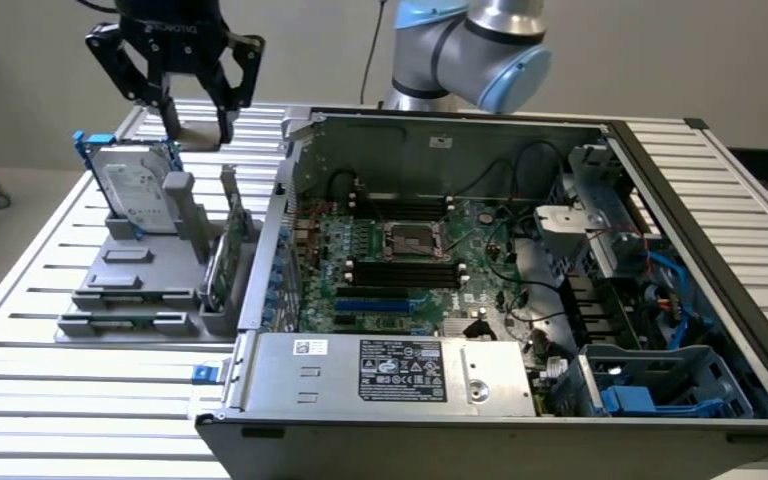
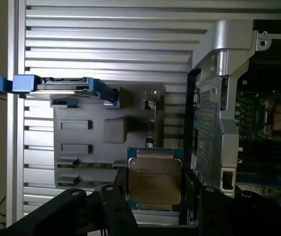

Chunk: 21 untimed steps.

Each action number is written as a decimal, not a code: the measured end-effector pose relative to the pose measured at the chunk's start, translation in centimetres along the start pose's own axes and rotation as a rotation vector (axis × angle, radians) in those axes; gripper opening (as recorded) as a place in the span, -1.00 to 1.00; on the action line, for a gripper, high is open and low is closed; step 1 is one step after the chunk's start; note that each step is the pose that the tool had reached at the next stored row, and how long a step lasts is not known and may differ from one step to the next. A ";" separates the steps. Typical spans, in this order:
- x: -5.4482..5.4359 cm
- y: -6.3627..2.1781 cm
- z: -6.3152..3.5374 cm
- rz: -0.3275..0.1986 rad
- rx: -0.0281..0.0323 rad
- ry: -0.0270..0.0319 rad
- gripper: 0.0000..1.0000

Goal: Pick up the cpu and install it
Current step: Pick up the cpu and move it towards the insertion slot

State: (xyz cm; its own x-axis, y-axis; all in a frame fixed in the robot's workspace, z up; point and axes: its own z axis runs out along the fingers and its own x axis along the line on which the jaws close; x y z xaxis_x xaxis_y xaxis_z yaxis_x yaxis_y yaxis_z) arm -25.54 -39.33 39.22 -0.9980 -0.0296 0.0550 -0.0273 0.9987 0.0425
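Gripping the cpu (image 2: 154,192), its lettering (image 2: 152,178) illegible.

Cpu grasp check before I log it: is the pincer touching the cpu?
Touching. In the wrist view the cpu sits clamped between the pincer's dark fingers, each side edge against one; the exterior view shows it held above the table.

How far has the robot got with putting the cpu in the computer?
Done: the cpu is picked up, gripped in the tool, high over the gray holder. In hand: just holding it, outside the open computer case. Left: the motherboard socket looks empty, so installing isn't done.
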 end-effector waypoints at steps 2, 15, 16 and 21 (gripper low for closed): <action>-0.9 -0.08 -0.26 0.000 -0.0017 0.0003 0.09; -6.8 -0.65 -0.76 0.000 -0.0098 0.0076 0.09; -7.3 -0.70 -0.79 0.000 -0.0107 0.0077 0.09; -9.5 -0.82 -0.92 -0.001 -0.0157 0.0075 0.09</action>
State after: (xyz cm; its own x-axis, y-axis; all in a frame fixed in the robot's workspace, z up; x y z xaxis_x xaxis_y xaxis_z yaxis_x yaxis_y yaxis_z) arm -15.99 -39.90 39.58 -0.9976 -0.0306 0.0624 -0.0269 0.9979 0.0582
